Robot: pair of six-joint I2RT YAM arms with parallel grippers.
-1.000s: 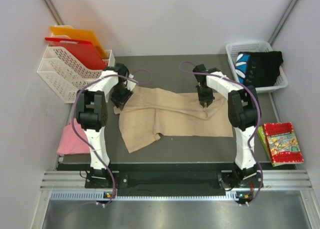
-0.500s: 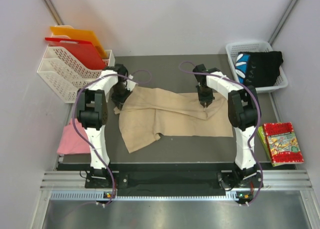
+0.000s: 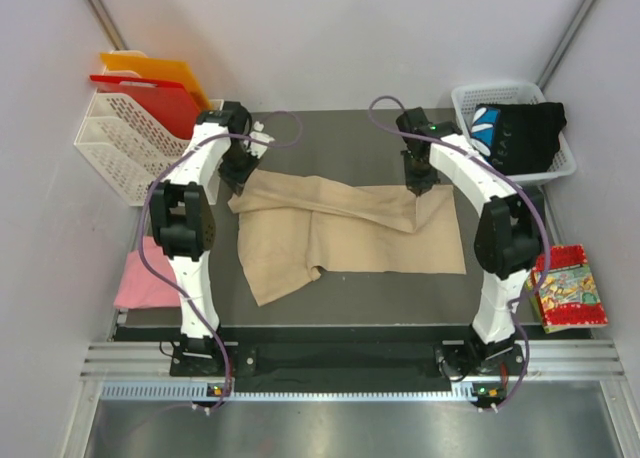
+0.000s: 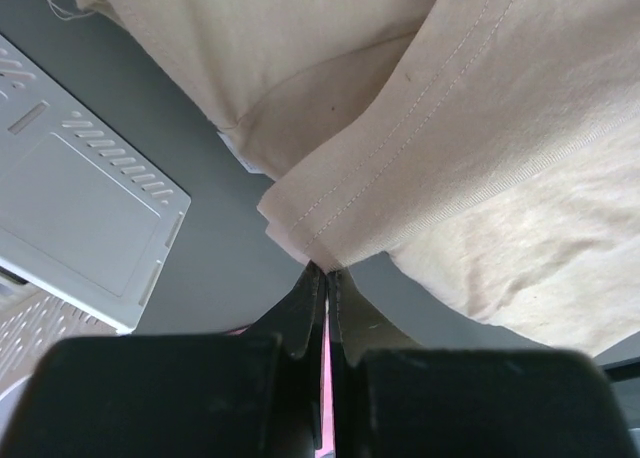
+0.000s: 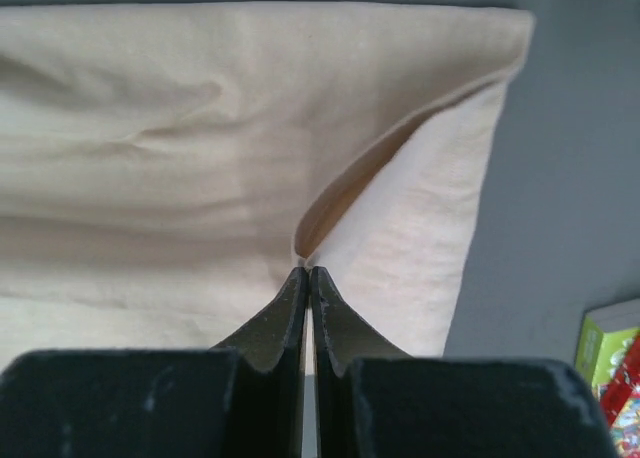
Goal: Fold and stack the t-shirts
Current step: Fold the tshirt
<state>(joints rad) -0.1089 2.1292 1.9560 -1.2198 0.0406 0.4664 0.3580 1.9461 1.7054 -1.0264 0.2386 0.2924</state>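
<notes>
Both arms have reached farther from their bases than a second ago, and the far edge of the beige t-shirt [image 3: 350, 233] has gone with them, pulled out flatter across the table [image 3: 340, 138].

The left gripper [image 4: 325, 278] is clenched on the shirt's stitched hem at its far left corner, jaws pressed together with the cloth pinched at their tips. The right gripper [image 5: 306, 271] is likewise clamped tight, grasping a folded lip of cloth near the shirt's far right corner, where one layer lies doubled over another.

Between the two grips, a long crease runs along the beige t-shirt's far edge. Its near left portion trails toward the arm bases in a loose flap.

Left of the beige t-shirt and on the table's near left lies the pink t-shirt [image 3: 135, 278], partly behind the left arm. To its far right, the black t-shirt [image 3: 525, 133] with blue-and-white print sits crumpled in a white basket [image 3: 465, 103], hanging over the rim. To its far left, a white rack [image 3: 120, 143] holds a red board [image 3: 150, 98] and an orange board [image 3: 160, 68]. Near right of the shirt, a colourful packet [image 3: 565, 288] lies partly behind the right arm.
</notes>
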